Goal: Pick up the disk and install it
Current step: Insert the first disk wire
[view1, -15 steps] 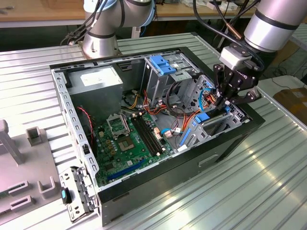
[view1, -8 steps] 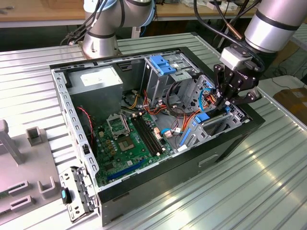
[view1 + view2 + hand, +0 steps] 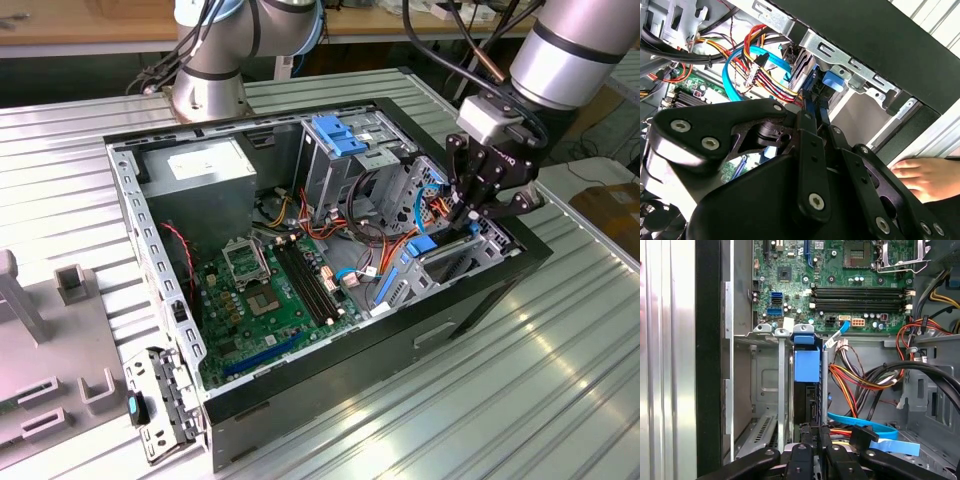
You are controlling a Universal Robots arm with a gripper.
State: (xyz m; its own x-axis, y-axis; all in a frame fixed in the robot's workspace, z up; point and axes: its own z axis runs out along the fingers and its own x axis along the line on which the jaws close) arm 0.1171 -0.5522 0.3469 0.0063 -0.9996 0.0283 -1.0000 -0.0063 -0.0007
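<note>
now, end effector closed on disk, slotted upright in computer case bay

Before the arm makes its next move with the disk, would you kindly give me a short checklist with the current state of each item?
1. Disk between the fingers: ok; they close on its near end in the first wrist view.
2. Disk lined up with the drive bay: ok; it stands on edge between the metal rails.
3. Disk fully seated: cannot tell; its blue tab lies near the bay's far end, but the latch is hidden.
4. Cables clear of the slot: not ok; the blue flat cable and wire bundle lie close beside it.
5. People clear: not ok; a hand rests just outside the case in the second wrist view.
</note>
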